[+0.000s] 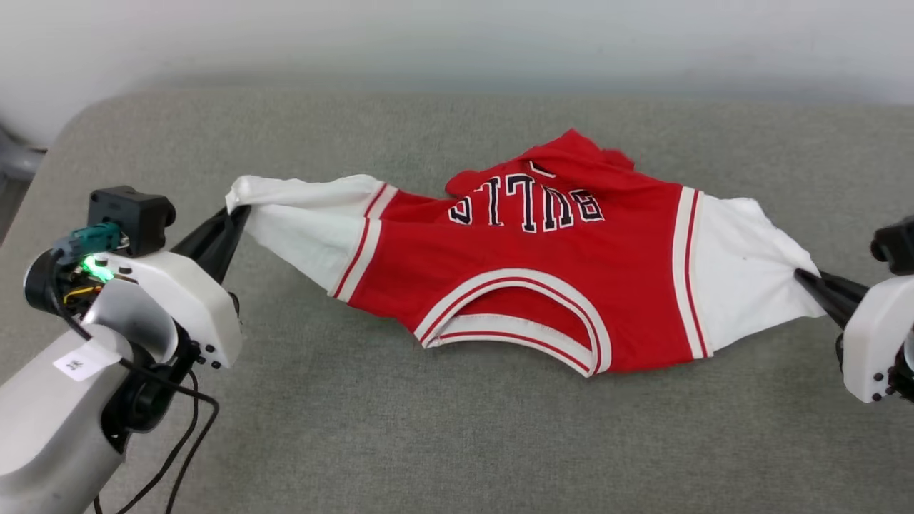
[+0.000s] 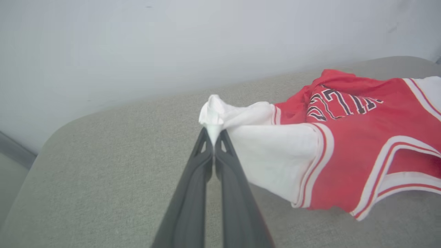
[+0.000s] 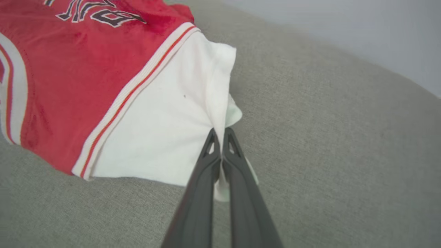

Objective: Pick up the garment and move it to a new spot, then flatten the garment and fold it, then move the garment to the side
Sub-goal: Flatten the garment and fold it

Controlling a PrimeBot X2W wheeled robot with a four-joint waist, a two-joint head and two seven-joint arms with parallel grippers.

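Observation:
The garment (image 1: pixel 521 264) is a red jersey with white sleeves and black "BULLS" lettering, stretched across the grey cushion with its striped neckline toward me. My left gripper (image 1: pixel 239 210) is shut on the tip of the white sleeve at the left, also seen in the left wrist view, where the left gripper (image 2: pixel 214 132) pinches bunched white cloth (image 2: pixel 220 115). My right gripper (image 1: pixel 803 275) is shut on the white sleeve at the right; in the right wrist view the right gripper (image 3: pixel 220 132) clamps the sleeve's edge (image 3: pixel 172 131). The far hem is rumpled and folded over.
A grey fabric cushion (image 1: pixel 457 442) carries everything, with a pale wall (image 1: pixel 457 36) behind it. The cushion's rounded left corner (image 1: pixel 78 121) drops off near my left arm. A black cable (image 1: pixel 178 442) hangs from the left forearm.

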